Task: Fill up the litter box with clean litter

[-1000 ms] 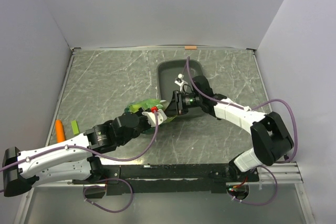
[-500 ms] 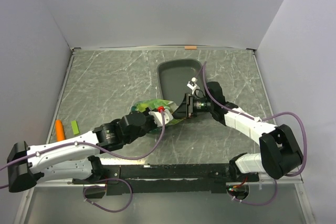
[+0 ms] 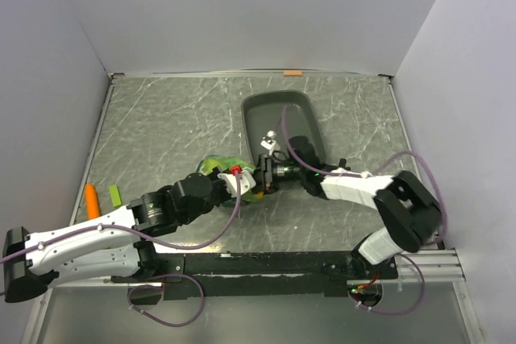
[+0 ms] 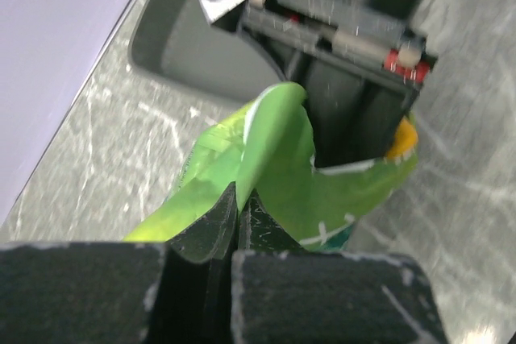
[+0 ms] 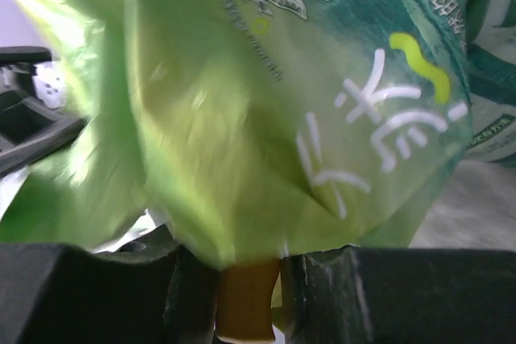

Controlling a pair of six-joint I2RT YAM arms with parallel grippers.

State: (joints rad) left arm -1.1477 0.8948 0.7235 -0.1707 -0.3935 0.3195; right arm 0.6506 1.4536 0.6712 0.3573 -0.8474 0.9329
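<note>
The litter box (image 3: 300,112) is a dark grey tray at the back centre; its inside looks bare, and it shows in the left wrist view (image 4: 190,47) too. No clean litter is visible. A green crinkly bag (image 3: 218,163) lies just in front of the box's near left corner. My left gripper (image 3: 240,183) is shut on a fold of the bag (image 4: 270,159), its jaws pressed together (image 4: 239,209). My right gripper (image 3: 263,173) faces it at the bag's mouth and is shut (image 5: 247,300) on an orange scoop handle (image 5: 246,305) that runs in under the bag (image 5: 266,102).
An orange stick-like item (image 3: 92,199) and a small green piece (image 3: 114,195) lie near the table's left edge. Grey walls close in the table at the back and both sides. The right arm's purple cable (image 3: 419,168) loops over the right side.
My right gripper first moved right, away from the bag, then came back left and lower to the bag's mouth. My left gripper and the bag shifted slightly.
</note>
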